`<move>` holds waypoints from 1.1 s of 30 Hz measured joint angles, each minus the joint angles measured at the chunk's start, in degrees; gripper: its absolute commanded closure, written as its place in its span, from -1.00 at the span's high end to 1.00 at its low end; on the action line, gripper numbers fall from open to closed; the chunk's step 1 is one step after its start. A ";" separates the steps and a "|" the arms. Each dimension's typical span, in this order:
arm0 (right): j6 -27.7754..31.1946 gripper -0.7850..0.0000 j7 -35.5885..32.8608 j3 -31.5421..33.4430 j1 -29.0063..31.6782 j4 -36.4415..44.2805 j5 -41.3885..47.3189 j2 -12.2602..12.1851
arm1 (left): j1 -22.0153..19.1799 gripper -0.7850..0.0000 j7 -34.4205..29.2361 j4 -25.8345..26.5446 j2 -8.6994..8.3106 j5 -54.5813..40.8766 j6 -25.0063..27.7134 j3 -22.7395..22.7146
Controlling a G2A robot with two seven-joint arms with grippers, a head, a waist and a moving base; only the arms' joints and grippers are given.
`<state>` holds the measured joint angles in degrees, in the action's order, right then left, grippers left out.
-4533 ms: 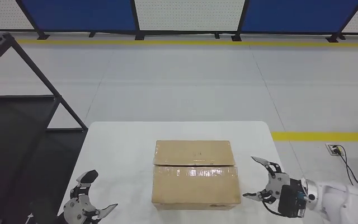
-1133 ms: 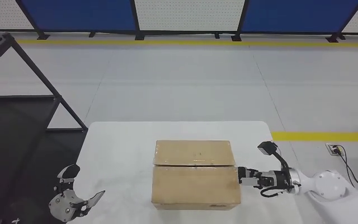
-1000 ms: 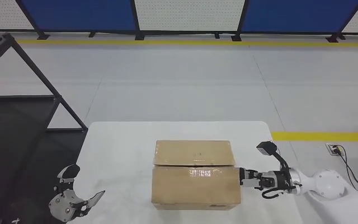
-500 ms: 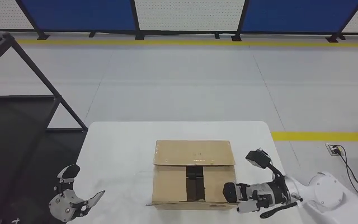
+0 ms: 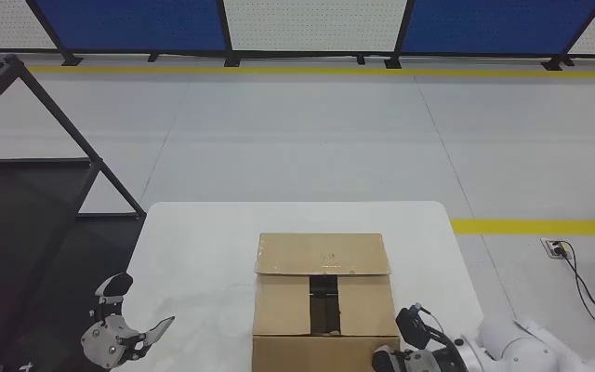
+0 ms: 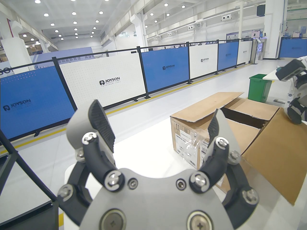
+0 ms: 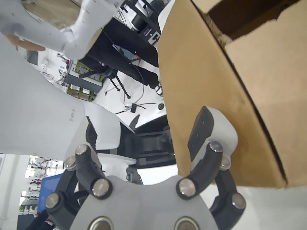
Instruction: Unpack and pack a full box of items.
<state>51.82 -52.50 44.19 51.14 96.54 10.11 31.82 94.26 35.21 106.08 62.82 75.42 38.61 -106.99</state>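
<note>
While open, the right gripper (image 5: 386,358) sits at the box flap's (image 5: 311,355) right end, by the table's (image 5: 204,242) front edge. Left gripper (image 5: 130,337), also open, waits farther off.

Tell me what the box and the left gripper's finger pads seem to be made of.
Box: brown corrugated cardboard with a matte finish. The flap edges at the opening look ragged and fibrous. Finger pads of the left gripper: black with a fine ribbed texture, probably rubber or a similar grippy plastic. The look alone cannot settle which.
</note>
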 measured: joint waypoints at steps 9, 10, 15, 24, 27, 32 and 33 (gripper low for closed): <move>6.18 1.00 6.20 -8.82 -5.96 -3.16 -0.51 -3.94 | 0.00 1.00 0.00 0.00 0.00 0.00 0.00 0.00; 6.18 1.00 6.20 -9.23 -6.47 -2.98 0.03 -4.14 | 0.00 1.00 0.00 0.00 0.00 0.00 0.00 0.00; 6.18 1.00 6.21 -10.76 -8.64 -1.93 2.69 -4.97 | 0.00 1.00 0.00 0.00 0.00 0.00 0.00 0.00; 6.18 1.00 6.21 -11.01 -11.13 0.75 7.51 -6.14 | 0.00 1.00 0.00 0.00 0.00 0.00 0.00 0.00; 6.18 1.00 6.22 -10.09 -11.40 0.96 10.65 -6.27 | 0.00 1.00 0.00 0.00 0.00 0.00 0.00 0.00; 6.18 1.00 6.22 -7.84 -11.60 -0.13 20.03 -5.96 | 0.00 1.00 0.00 0.00 0.00 0.00 0.00 0.00; 6.18 1.00 6.22 -7.54 -11.55 -0.79 22.36 -5.84 | 0.00 1.00 0.00 0.00 0.00 0.00 0.00 0.00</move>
<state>58.00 -46.29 36.66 39.59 95.75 32.47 25.98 94.26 35.21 106.08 62.82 75.42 38.61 -106.99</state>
